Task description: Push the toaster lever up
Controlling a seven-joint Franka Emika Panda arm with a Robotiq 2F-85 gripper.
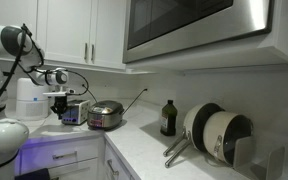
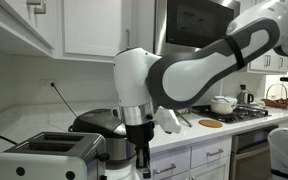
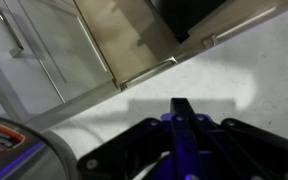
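Toaster (image 2: 46,156) stands on the worktop (image 1: 149,150) just beside our fingers (image 3: 182,112), which look pressed together. Its long axis runs away from them, and we judge the lever sits on the near end.

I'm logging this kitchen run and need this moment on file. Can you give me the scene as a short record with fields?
setting: kitchen counter under wall cabinets
toaster: silver-grey, two slots on top, near the round cooker
gripper: pointing down close beside the toaster; jaws shut
contact with toaster: cannot tell
lever position: on the end facing the gripper
other items: white cylindrical appliance, dark bottle, pans leaning at the wall
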